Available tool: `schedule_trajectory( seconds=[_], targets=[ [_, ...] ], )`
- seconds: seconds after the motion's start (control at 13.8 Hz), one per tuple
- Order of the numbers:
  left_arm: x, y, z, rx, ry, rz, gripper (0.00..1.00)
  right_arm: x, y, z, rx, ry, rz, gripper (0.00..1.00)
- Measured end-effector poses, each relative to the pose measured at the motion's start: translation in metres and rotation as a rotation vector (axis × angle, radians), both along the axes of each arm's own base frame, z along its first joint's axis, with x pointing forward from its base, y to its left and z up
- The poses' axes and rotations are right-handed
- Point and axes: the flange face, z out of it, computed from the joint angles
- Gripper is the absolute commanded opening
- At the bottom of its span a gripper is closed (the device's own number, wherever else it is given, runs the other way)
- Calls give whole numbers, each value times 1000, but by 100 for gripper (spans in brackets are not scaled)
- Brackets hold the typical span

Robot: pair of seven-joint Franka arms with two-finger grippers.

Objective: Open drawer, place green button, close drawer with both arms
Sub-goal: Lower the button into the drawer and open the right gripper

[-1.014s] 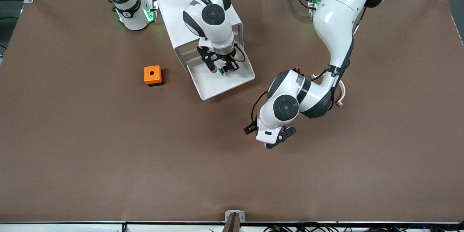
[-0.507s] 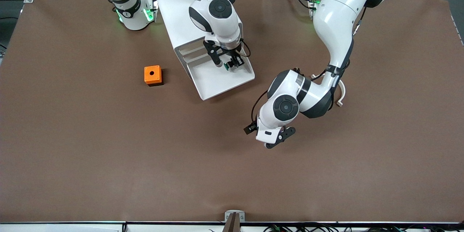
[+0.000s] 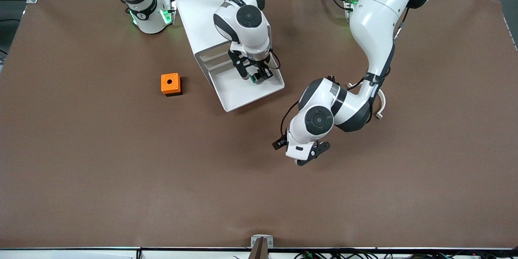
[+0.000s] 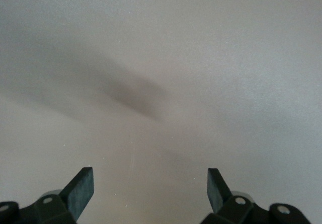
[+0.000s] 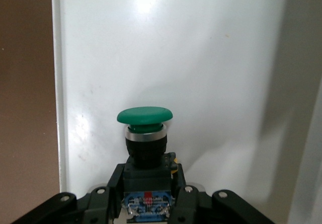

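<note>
The white cabinet [image 3: 202,8] stands near the right arm's base with its lowest drawer [image 3: 247,95] pulled open toward the front camera. My right gripper [image 3: 254,76] is over the open drawer, shut on the button [image 3: 255,77]. In the right wrist view the button's green cap [image 5: 145,116] and black-and-blue body [image 5: 147,181] sit between the fingers, above the white drawer floor [image 5: 201,58]. My left gripper [image 3: 301,154] waits open and empty over the bare brown table; its fingertips [image 4: 83,189] stand wide apart in the left wrist view.
An orange cube with a hole [image 3: 170,83] sits on the table beside the cabinet, toward the right arm's end. A small white curved part [image 3: 380,107] lies by the left arm's elbow. The brown table [image 3: 121,170] stretches toward the front camera.
My right gripper has carried the button across the open drawer toward the left arm's end and lowered it a little. The left arm has not moved.
</note>
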Motion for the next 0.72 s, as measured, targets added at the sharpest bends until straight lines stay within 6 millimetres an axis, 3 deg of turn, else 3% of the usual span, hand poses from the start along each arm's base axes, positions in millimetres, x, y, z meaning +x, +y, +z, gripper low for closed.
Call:
schedule_trajectory(
  seconds=[0.51, 0.58, 0.65, 0.72],
  targets=[
    [0, 0, 0, 1, 1, 1, 99, 11, -7, -8, -31, -18, 0, 3],
    [0, 0, 0, 1, 1, 1, 99, 12, -7, -8, -32, -18, 1, 12],
    [0, 0, 0, 1, 1, 1, 99, 12, -7, -9, -33, -18, 1, 72],
    [0, 0, 0, 1, 1, 1, 99, 12, -7, -8, -32, -19, 1, 99]
  ],
)
